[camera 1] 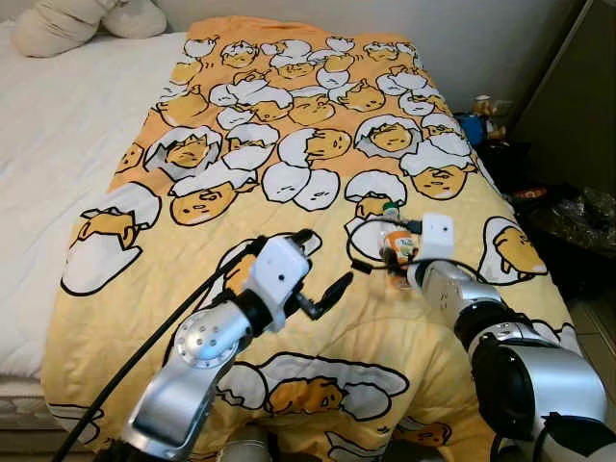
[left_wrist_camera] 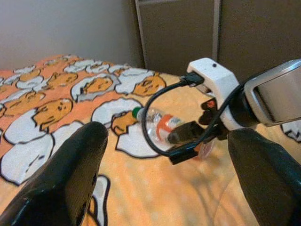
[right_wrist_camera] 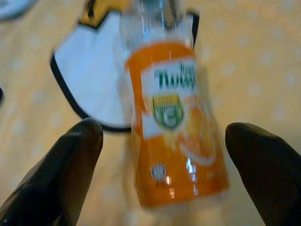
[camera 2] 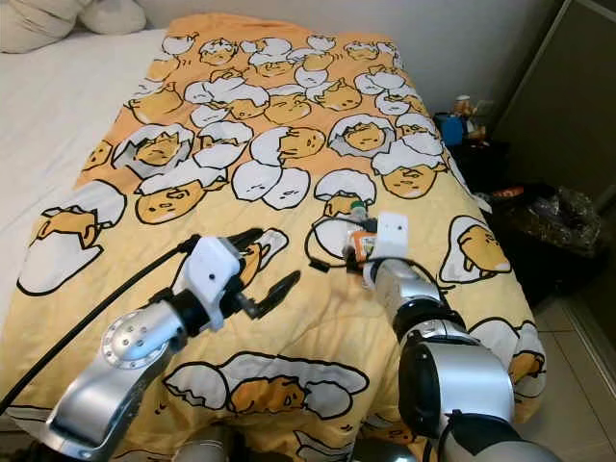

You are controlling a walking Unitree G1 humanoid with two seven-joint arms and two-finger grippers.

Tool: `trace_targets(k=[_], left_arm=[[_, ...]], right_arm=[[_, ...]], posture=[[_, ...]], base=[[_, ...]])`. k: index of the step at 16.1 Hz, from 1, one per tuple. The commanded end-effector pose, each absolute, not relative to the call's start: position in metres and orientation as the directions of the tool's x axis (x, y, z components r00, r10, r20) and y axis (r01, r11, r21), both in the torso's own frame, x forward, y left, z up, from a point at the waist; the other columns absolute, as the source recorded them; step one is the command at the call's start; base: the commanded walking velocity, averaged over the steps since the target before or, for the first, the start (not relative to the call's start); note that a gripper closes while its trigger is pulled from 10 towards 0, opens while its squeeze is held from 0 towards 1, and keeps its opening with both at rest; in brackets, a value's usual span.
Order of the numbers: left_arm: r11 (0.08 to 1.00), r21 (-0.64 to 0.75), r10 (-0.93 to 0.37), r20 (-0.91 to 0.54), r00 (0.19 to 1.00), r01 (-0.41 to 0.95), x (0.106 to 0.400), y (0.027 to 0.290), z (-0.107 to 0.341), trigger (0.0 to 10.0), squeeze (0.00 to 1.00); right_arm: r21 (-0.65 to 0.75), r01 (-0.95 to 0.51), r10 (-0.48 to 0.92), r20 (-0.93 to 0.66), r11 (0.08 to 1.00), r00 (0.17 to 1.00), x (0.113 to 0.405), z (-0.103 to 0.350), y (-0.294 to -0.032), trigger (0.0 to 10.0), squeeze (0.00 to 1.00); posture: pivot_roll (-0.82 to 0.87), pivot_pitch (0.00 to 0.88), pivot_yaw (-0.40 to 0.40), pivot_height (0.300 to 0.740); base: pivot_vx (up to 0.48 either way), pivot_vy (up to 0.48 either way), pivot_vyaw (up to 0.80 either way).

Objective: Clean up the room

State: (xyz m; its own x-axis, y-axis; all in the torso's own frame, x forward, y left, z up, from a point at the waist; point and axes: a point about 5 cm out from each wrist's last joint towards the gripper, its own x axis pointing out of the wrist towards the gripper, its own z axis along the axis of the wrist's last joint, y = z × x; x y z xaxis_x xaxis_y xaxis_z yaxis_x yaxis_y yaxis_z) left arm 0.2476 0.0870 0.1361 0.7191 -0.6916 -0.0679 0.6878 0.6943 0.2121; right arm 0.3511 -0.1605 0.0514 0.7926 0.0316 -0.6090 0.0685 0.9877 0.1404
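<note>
The right gripper [right_wrist_camera: 164, 141] is held wide apart, its fingers [right_wrist_camera: 70, 165] flanking a plastic bottle [right_wrist_camera: 174, 117] lying on the bedspread [camera 1: 289, 125]. The bottle is judged light, nearly empty, smooth and easily crushed; a grasp across the orange-labelled middle is advised. The left gripper [camera 1: 322, 279] hovers spread nearby, empty. The bottle's cap end is blurred, and contact cannot be confirmed.

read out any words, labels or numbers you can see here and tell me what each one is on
"Tu…": green letters on the orange label of the plastic bottle lying on the duvet, between the open right pincer fingers; the rest is too blurred to read.
Green-and-yellow emblem below it: unreadable.
Items by the wall: too small to read.
</note>
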Motion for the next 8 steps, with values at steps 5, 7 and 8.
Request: trace_targets(k=[5,7,8], left_arm=[[0.690,0.240,-0.688,-0.078,0.722,0.683,0.2445,0.0915,0.1427,10.0,0.00],[0.693,0.242,-0.682,-0.086,0.727,0.679,0.2441,0.0939,0.1420,10.0,0.00],[0.693,0.243,-0.681,-0.089,0.727,0.679,0.2437,0.0939,0.1414,10.0,0.00]], right_arm=[[0.153,0.131,0.002,-0.659,0.980,0.752,0.3415,0.0379,-0.1554,10.0,0.00],[0.148,0.142,-0.011,-0.654,0.979,0.757,0.3417,0.0381,-0.1562,4.8,0.00],[0.151,0.150,-0.014,-0.656,0.977,0.755,0.3413,0.0375,-0.1569,0.0,0.00]], posture=[[0.33,0.028,-0.004,0.740],[0.33,0.033,-0.006,0.740],[0.33,0.034,-0.006,0.740]], base=[[0.000,0.000,0.00],[0.000,0.000,0.00],[0.000,0.000,0.00]])
